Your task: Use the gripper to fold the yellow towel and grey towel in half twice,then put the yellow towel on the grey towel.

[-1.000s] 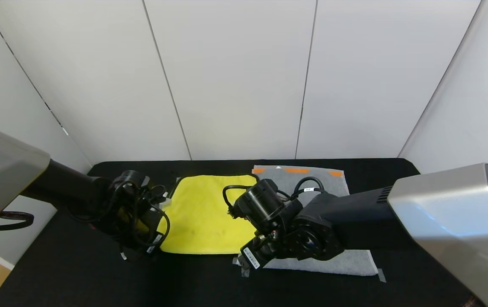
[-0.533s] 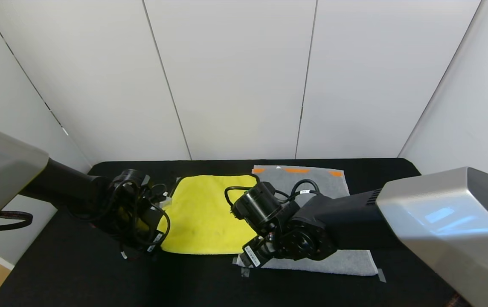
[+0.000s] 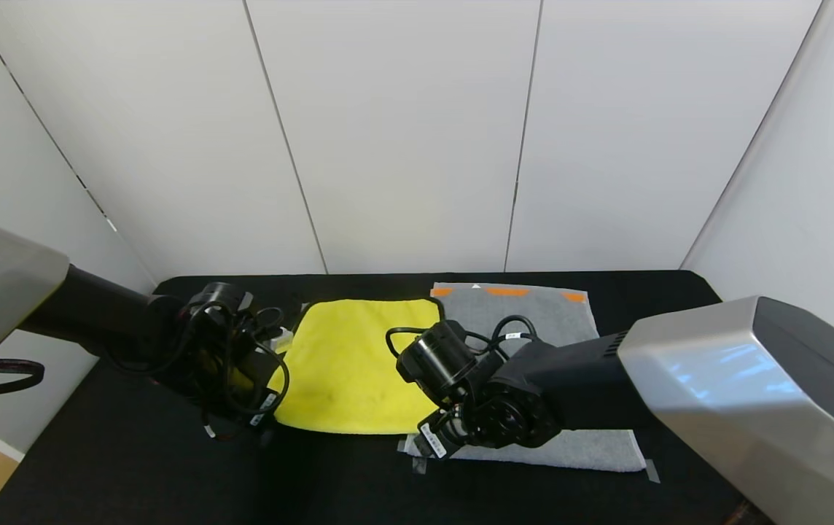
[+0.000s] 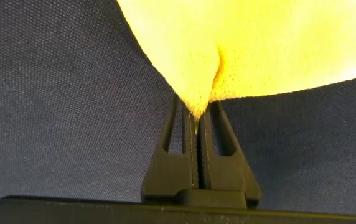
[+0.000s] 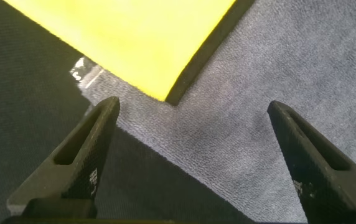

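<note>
Two towels lie side by side on the black desk point(image 3: 133, 467): the yellow towel point(image 3: 355, 364) toward the robot's left, the grey towel point(image 3: 555, 313) toward its right, their inner edges meeting or slightly overlapping near the front. Both appear unfolded, so the first fold of the yellow towel is judged to be the step in hand. The left hand point(image 4: 196, 134) is clamped on the yellow towel's near left corner, the cloth pinched into a peak between its fingers. The right hand point(image 5: 193, 158) hovers with fingers spread wide above the yellow towel's near right corner, which lies against the grey terry. The next move calls for the right hand to descend and close on yellow cloth alone. The chief obstacle is the grey towel just beneath that corner, which might be pinched along with it. A small tape mark point(image 3: 652, 470) sits on the desk by the grey towel's front corner.
</note>
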Tool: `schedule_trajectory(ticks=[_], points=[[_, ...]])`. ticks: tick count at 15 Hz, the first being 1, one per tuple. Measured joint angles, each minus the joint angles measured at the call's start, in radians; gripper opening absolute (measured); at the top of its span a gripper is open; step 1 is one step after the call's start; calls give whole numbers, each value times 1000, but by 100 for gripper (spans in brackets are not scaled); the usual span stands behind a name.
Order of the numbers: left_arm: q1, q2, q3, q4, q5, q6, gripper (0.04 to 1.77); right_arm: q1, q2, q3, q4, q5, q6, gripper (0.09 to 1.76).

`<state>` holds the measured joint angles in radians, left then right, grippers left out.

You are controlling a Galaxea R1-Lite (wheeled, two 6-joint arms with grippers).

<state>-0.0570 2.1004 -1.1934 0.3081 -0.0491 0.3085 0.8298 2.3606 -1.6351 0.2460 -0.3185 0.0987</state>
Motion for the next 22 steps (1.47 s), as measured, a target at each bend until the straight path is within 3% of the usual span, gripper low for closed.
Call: schedule_trajectory(ticks=[22], points=[[10, -33, -40, 16, -1, -5, 12, 7, 100, -127, -9, -3, 38, 171]])
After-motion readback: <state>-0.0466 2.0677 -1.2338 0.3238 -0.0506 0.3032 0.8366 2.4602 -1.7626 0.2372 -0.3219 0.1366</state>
